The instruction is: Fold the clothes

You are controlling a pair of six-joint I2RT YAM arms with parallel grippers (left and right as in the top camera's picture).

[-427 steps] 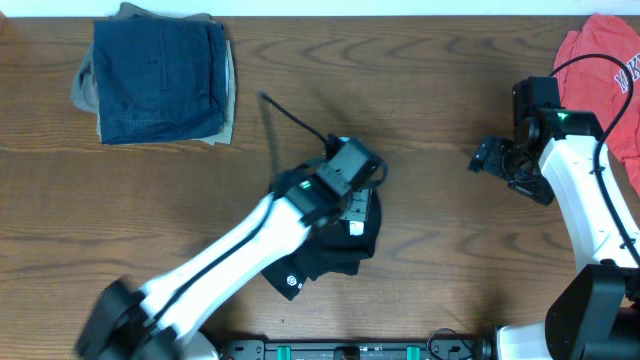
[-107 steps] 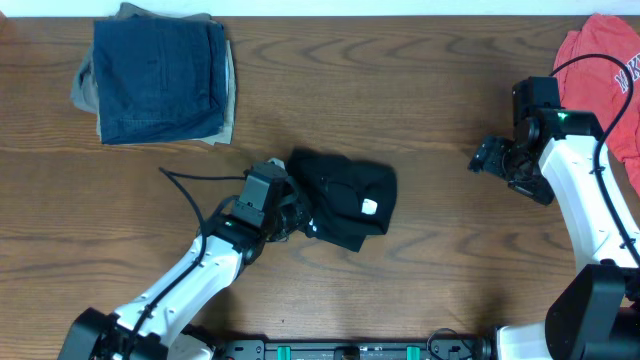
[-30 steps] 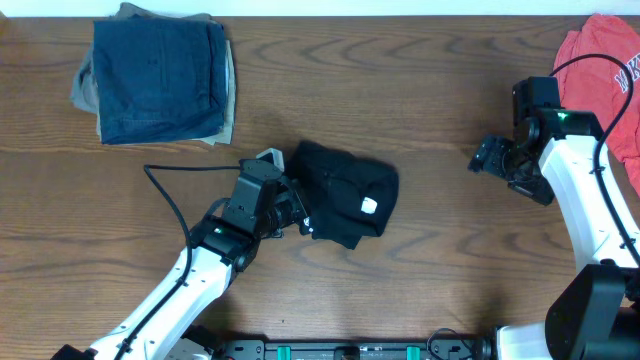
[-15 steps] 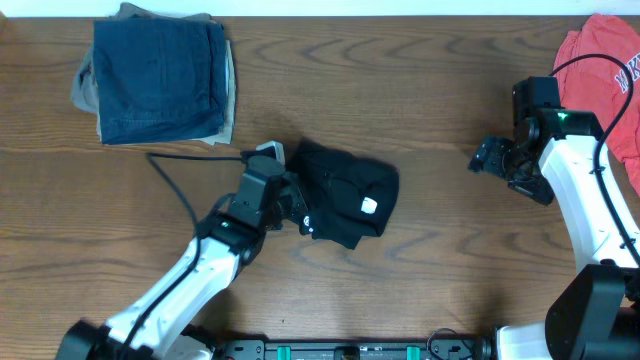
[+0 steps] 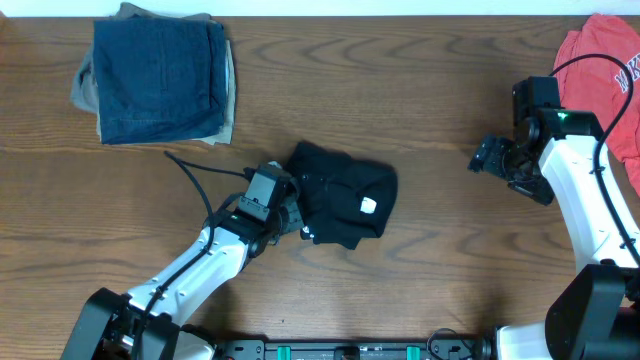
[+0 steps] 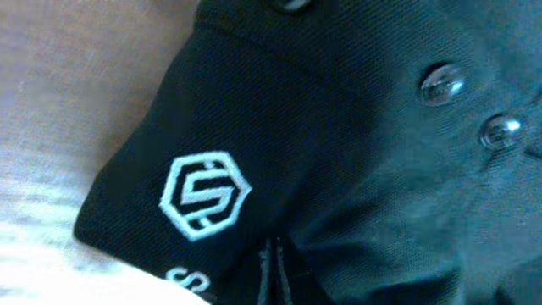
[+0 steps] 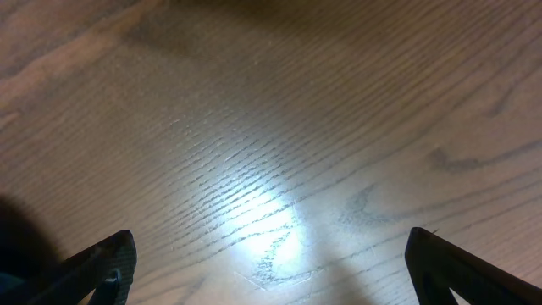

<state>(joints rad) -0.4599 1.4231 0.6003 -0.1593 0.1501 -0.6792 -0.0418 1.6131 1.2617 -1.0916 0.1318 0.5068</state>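
The left pincer [image 5: 297, 215] is closed tight against the left edge of the large black soft fabric garment [image 5: 345, 195]; whether cloth is nipped between its tips cannot be told. The garment lies bunched on the brown wooden desk [image 5: 420, 90]. The right pincer [image 5: 487, 156] gapes fully and holds nothing, well to the garment's right. To fold well, I judge that the left edge wants a firm pinch, a low lift and a carry across towards the garment's right side. Only the left wrist view shows the white hexagonal embroidered logo [image 6: 206, 195] and shiny round studs [image 6: 442, 83]; only the overhead view shows the garment's whole outline
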